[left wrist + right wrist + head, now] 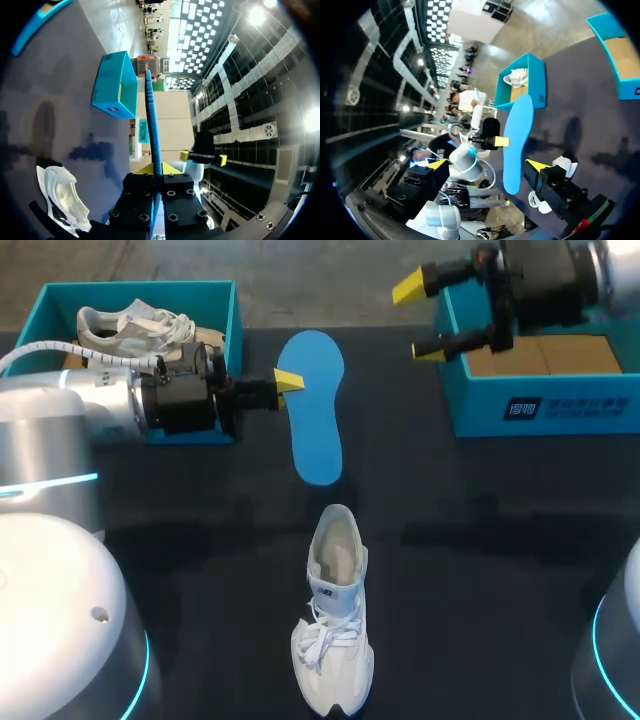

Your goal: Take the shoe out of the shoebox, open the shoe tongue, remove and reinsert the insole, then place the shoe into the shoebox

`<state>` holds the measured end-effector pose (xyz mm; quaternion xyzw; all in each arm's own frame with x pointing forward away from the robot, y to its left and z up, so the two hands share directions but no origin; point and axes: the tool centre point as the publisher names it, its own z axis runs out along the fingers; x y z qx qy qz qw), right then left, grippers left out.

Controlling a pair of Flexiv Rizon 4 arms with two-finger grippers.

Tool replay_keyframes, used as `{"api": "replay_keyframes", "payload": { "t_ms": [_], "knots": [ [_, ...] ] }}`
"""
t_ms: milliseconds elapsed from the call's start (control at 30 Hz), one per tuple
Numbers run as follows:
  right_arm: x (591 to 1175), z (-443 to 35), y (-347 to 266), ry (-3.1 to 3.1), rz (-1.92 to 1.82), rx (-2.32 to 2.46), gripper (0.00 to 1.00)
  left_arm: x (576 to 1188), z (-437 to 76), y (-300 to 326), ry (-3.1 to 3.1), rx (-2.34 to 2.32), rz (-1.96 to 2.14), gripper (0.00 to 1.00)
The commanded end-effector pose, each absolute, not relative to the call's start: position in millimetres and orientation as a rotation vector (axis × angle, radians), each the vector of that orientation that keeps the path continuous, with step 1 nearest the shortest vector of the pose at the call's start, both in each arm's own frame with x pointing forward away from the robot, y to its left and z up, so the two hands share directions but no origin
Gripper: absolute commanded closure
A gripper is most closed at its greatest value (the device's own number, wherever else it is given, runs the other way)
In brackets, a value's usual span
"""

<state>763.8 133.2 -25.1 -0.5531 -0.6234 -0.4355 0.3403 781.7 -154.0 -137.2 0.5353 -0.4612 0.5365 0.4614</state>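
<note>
Insole's out! The left gripper (287,381) is clamped on the blue insole (315,430) by its edge, holding it over the table's middle. The white shoe (334,620) sits by the table's near edge, mouth gaping. The right gripper (421,320) hangs spread wide and empty over the shoebox (545,410) at the far right corner. Next, I'd say: steady the shoe and slide the insole back in. The white print on the box's side is too small to read.

The insole (312,405) is behind the shoe (335,640), between the left shoebox (140,287) and the right shoebox (480,405). Another shoe (130,328) lies in the left one.
</note>
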Motion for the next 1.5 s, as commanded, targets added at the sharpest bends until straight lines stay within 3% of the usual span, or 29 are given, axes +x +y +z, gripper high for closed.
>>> {"api": "replay_keyframes", "payload": {
  "t_ms": [33, 767, 1500],
  "knots": [
    [768.0, -2.2, 136.4, -1.902, -0.797, -1.682, 0.00, 780.6, -136.9, -153.0, -1.136, 1.319, 1.318, 1.00],
    [770.0, 35.7, 174.9, -2.246, -0.378, -2.092, 0.00, 780.6, -136.9, -153.0, -1.136, 1.319, 1.318, 1.00],
    [759.3, 16.9, 222.5, -2.399, -0.186, -2.185, 0.00, 780.6, -136.9, -153.0, -1.136, 1.319, 1.318, 1.00]
  ]
}}
